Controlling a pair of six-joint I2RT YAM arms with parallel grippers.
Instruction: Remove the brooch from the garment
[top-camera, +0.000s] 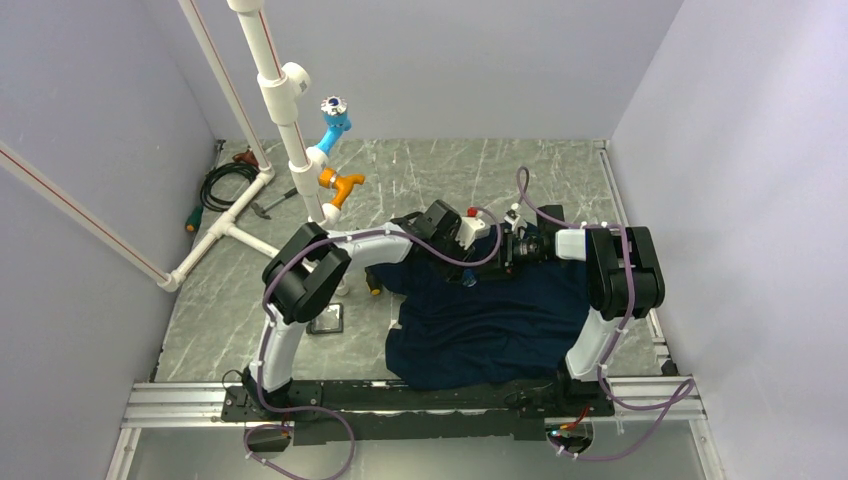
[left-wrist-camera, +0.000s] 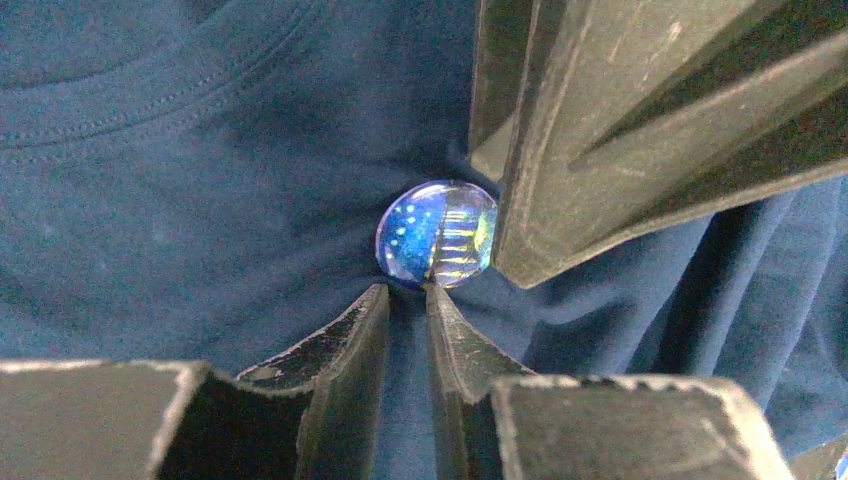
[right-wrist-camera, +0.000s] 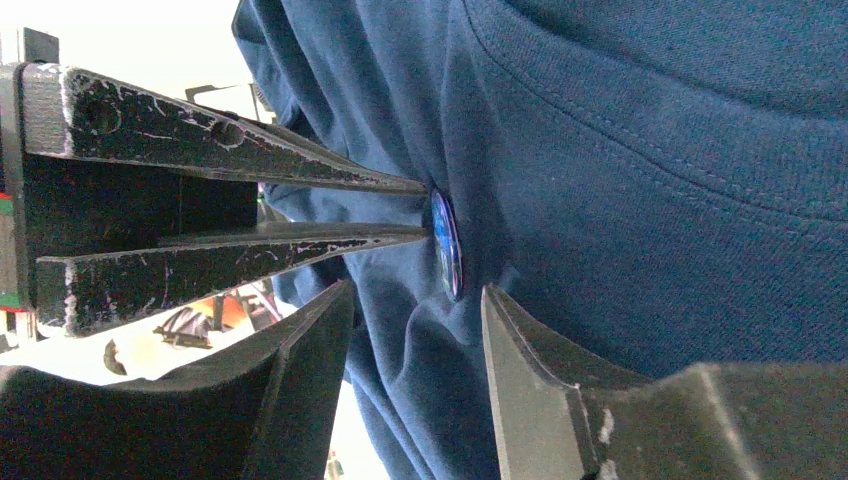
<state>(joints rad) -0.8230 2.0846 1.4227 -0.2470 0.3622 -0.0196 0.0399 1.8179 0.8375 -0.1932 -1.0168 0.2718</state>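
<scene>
Brooch (left-wrist-camera: 437, 233) engaged on garment (left-wrist-camera: 180, 200).
Left end effector (left-wrist-camera: 408, 295) slightly parted, tips at brooch 6 o'clock; right end effector (right-wrist-camera: 415, 290) brackets garment, grip indeterminate.

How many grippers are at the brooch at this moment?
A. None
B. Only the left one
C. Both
C: the tips of the left gripper lie just under the brooch, and the right gripper has one finger on each side of it.
</scene>
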